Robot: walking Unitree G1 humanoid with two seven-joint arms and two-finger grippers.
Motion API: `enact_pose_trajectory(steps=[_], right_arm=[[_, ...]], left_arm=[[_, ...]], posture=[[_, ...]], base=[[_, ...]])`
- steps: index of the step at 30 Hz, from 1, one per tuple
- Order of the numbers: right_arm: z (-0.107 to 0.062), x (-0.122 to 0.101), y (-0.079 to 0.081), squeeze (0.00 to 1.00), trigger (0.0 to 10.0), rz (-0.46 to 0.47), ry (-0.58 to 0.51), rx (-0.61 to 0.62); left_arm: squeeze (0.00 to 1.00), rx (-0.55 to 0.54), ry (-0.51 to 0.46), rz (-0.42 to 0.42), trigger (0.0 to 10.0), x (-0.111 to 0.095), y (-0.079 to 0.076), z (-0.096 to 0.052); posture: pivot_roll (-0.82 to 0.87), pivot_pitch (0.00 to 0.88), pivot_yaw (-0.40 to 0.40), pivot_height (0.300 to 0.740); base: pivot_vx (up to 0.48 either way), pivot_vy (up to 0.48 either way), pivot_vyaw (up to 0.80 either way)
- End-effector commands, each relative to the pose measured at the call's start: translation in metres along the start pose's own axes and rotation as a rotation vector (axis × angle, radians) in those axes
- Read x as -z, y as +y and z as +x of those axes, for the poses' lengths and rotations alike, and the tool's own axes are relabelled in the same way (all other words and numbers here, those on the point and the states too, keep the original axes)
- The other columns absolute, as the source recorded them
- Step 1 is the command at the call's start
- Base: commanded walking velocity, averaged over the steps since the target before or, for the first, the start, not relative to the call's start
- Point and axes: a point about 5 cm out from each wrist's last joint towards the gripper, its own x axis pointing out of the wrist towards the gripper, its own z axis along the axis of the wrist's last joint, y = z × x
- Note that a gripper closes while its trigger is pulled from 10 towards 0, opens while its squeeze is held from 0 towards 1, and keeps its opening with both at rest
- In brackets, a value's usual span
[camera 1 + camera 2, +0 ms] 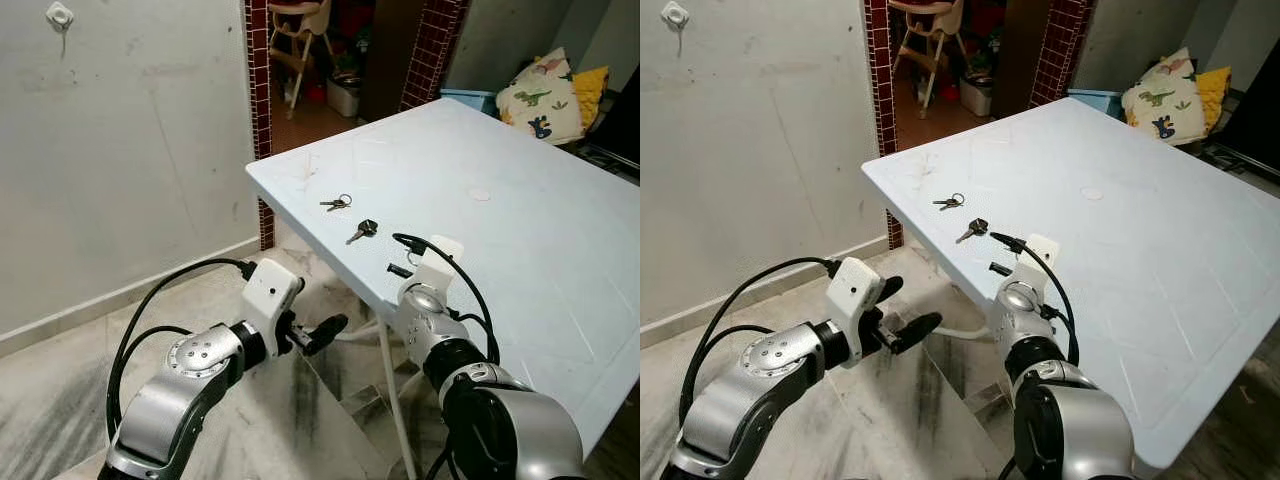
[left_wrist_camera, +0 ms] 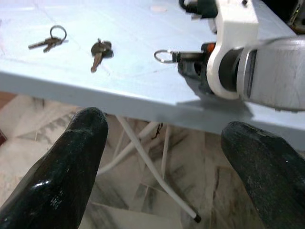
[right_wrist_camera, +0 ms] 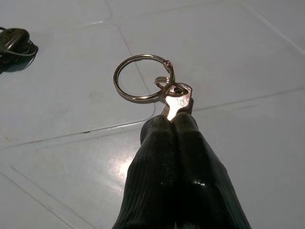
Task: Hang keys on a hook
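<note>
Right gripper [image 3: 174, 125] pinched shut on a silver key [image 3: 177, 101], key ring [image 3: 141, 78] resting on the white table [image 1: 540, 230].

Left gripper [image 2: 167, 157] spread open, held just off the table's near edge over the marbled floor [image 1: 60, 400]. Farther along the tabletop, a black-headed key [image 1: 362, 230], then a small key bunch [image 1: 337, 203] near the corner. On the grey wall [image 1: 140, 130] beyond, a white hook [image 1: 59, 15] high up.

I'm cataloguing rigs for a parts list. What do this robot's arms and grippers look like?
Both arms are rounded silver metal segments with black joints and looping black cables. Each wrist carries a white plastic camera housing. The left gripper and right gripper each have two long, glossy black fingers.
</note>
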Motion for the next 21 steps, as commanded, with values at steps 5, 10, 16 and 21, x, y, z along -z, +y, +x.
enact_pose_trajectory(steps=[5, 10, 16, 21], right_arm=[[0.000, 0.004, -0.002, 0.00, 0.0, -0.092, -0.028, -0.031], [0.000, -0.011, 0.000, 0.00, 0.0, -0.135, -0.134, -0.071], [-0.004, -0.032, -0.002, 0.00, 0.0, -0.150, -0.300, -0.107], [-0.016, -0.049, -0.013, 0.00, 0.0, -0.146, -0.448, -0.156]], left_arm=[[0.00, -0.028, -0.039, 0.015, 10.0, -0.007, 0.004, 0.004], [0.00, -0.043, -0.050, 0.012, 10.0, -0.008, 0.006, 0.006], [0.00, -0.050, -0.076, 0.007, 10.0, -0.011, 0.006, 0.010], [0.00, -0.054, -0.083, 0.005, 10.0, -0.011, 0.007, 0.011]], posture=[[0.23, 0.000, -0.038, 0.740], [0.21, 0.000, -0.037, 0.740], [0.18, 0.000, -0.030, 0.740], [0.17, 0.000, -0.026, 0.740]], base=[[0.000, 0.000, 0.00], [0.000, 0.000, 0.00], [0.000, 0.000, 0.00], [0.000, 0.000, 0.00]])
